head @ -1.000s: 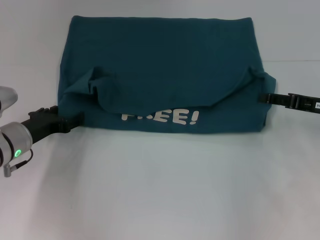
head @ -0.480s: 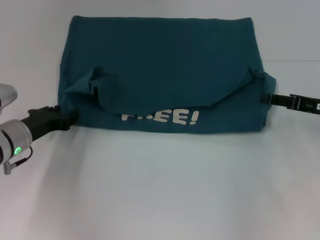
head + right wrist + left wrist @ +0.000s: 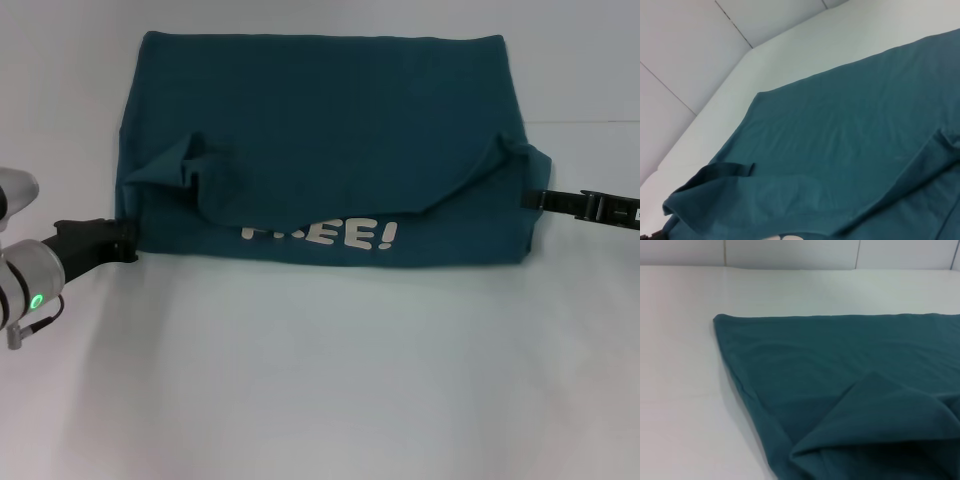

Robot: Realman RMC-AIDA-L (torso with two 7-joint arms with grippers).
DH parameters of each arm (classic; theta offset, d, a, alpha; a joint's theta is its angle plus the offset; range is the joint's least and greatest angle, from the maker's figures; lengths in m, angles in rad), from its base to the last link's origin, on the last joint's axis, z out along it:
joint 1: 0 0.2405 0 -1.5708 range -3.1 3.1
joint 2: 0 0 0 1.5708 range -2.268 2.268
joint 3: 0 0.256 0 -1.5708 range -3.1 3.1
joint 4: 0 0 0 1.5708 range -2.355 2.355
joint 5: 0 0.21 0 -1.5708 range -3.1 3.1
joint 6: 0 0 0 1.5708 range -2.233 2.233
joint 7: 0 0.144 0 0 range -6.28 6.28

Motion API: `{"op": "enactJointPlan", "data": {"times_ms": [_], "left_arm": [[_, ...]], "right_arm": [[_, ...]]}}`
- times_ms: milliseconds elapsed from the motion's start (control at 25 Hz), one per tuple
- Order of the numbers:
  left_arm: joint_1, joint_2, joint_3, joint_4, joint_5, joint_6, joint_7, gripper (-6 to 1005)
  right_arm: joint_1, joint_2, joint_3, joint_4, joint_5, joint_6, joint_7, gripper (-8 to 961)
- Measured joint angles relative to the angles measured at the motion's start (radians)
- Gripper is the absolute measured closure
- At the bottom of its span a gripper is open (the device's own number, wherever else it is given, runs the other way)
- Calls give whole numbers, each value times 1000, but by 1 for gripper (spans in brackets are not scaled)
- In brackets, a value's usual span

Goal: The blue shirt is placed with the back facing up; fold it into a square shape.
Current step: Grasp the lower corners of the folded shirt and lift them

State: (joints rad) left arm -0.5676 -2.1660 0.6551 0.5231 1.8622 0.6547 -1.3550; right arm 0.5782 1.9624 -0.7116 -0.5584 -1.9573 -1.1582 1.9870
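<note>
Blue shirt lies on white tabletop, set toward the far half, wider than it is deep. Near strip of tabletop is bare, glossy.

Near edge of shirt: straight hem line, with white printed lettering just above it, partly covered by an overlying fold; only "EE!" reads clearly. That fold comes down from the far side and ends in a shallow curved edge sagging toward the lettering. At each end of the fold the cloth bunches into a raised, rumpled peak, one at left, one at right.

Left gripper low at shirt's near-left corner, dark fingers pointing in at the cloth edge, touching or just beside it; cannot tell whether fingers are apart or together. Grey arm segment with a green light sits behind it at the left edge of the head view.

Right gripper at shirt's right side, at the level of the right bunch, tip held above the cloth edge; fingers' state cannot be told either.

Far edge of shirt: straight, flat, smooth, corners squared. Left wrist view shows a far corner lying flat on tabletop with a folded flap nearer. White wall panels beyond.
</note>
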Motion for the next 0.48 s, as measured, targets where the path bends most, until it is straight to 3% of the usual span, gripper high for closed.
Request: {"op": "enactJointPlan", "data": {"times_ms": [80, 320, 480], "left_arm": [[1, 0, 0, 0, 0, -7, 0, 928], [9, 0, 0, 7, 0, -3, -12, 981], [14, 0, 0, 7, 1, 8, -13, 981]], "right_arm": [[0, -4, -4, 0, -2, 0, 3, 382], [4, -16, -8, 1, -63, -2, 34, 398], [10, -11, -9, 2, -118, 3, 49, 409]]}}
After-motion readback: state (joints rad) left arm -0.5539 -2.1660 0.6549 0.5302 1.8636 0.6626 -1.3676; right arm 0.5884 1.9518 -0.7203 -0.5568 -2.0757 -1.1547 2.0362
